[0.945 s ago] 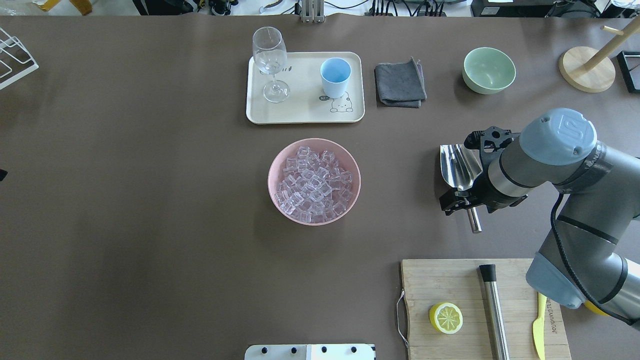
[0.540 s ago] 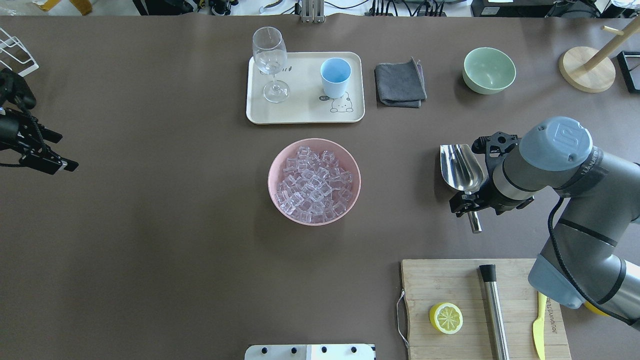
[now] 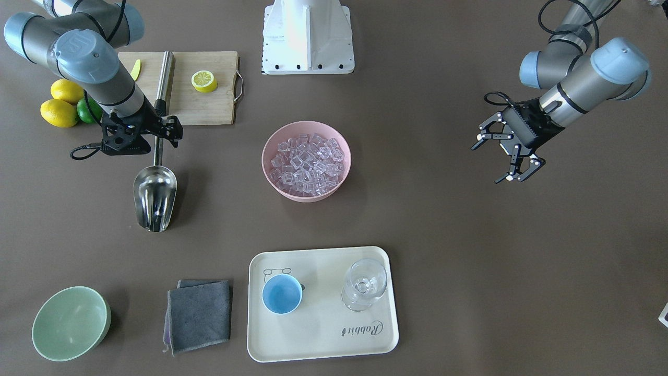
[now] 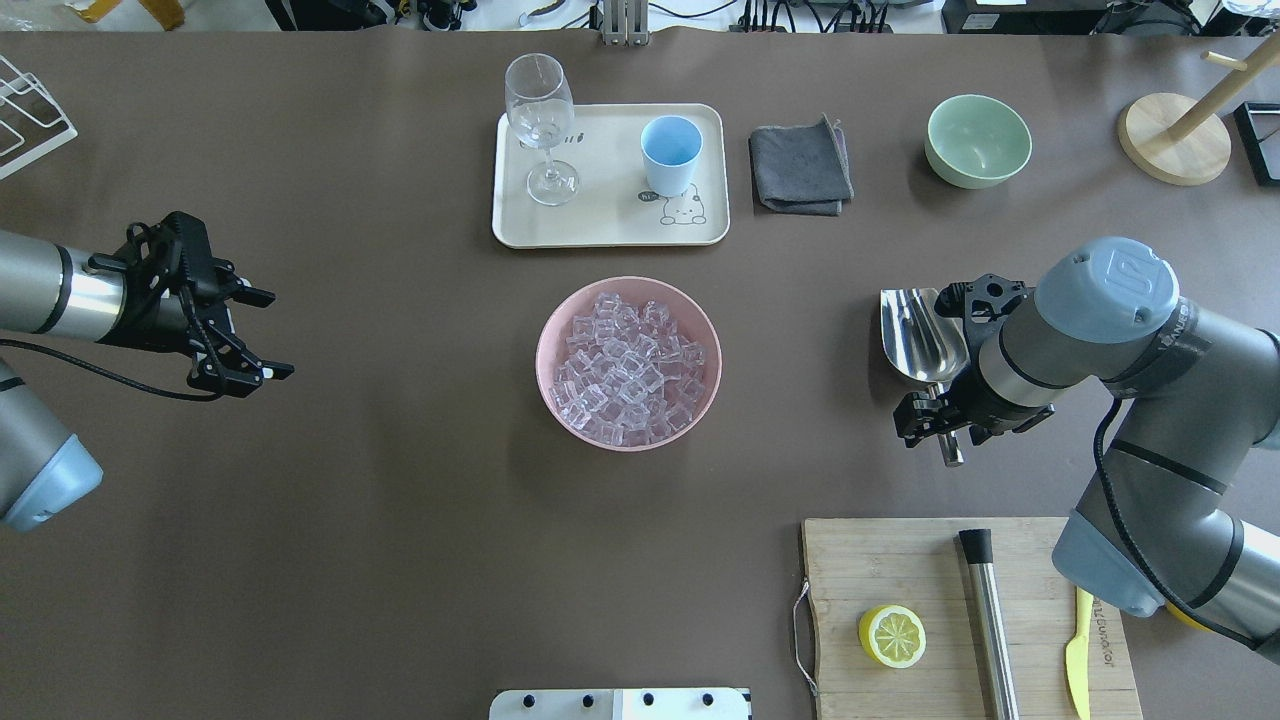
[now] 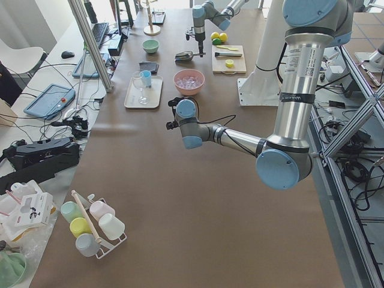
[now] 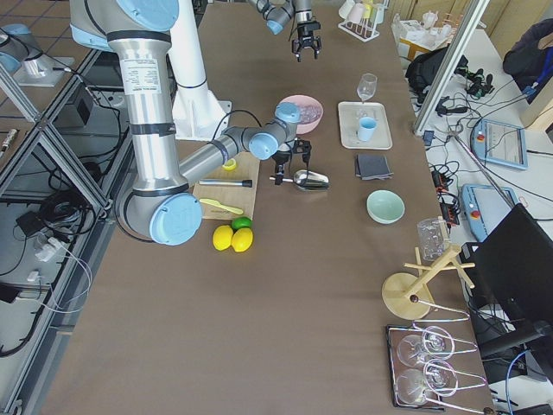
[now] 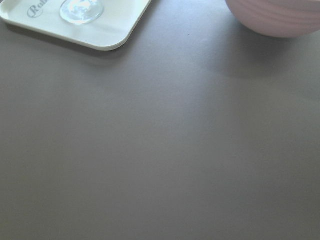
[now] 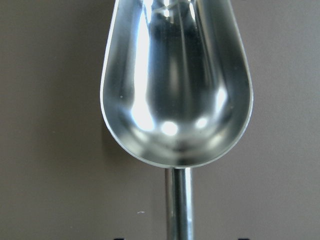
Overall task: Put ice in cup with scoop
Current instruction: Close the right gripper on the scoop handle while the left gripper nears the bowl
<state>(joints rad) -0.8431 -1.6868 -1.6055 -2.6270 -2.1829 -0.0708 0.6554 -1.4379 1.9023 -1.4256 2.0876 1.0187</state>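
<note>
Right claw [image 4: 937, 428] spread open astride the scoop's [image 4: 922, 335] handle.
The scoop lies flat on the table, its trough empty and pointing away from the claw. Well to its side, the ice [image 4: 628, 368] fills a pink bowl [image 4: 545, 340]. Beyond that, the cup [image 4: 670, 152] stands on a tray [image 4: 610, 225]. The left claw [image 4: 275, 333] hangs open over bare table.

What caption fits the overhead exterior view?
Overhead: right gripper at the scoop handle, left gripper open; ice in the pink bowl, cup empty on the tray.
</note>
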